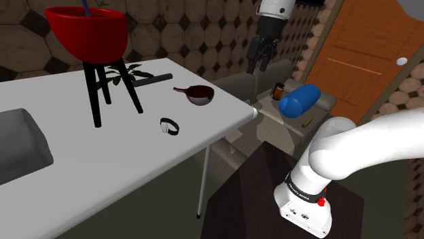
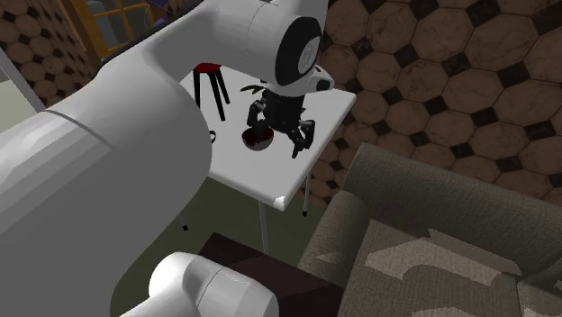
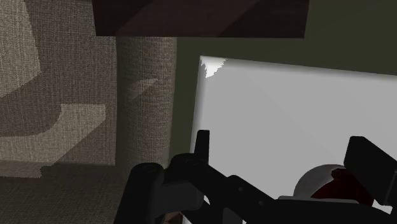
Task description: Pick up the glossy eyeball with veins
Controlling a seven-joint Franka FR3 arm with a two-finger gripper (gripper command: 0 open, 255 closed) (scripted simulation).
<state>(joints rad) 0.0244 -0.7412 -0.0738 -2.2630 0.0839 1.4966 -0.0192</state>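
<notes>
Though round, eyeball's (image 1: 200,94) stalk toward planter legs (image 1: 95,95).

Black fingers (image 3: 202,147) apart, white-red eyeball (image 3: 316,181) between them, table (image 3: 273,108), sofa (image 3: 63,95)

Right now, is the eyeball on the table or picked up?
On the table. The eyeball rests on the white table, and the open tool hangs apart from it, empty.

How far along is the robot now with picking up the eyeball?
Done: nothing yet. The eyeball lies on the white table, untouched. In hand: the gripper, fingers apart and empty, hangs in the air near the table's edge, not far from the eyeball. Left: bring the fingers around it, lower, close and lift.
</notes>
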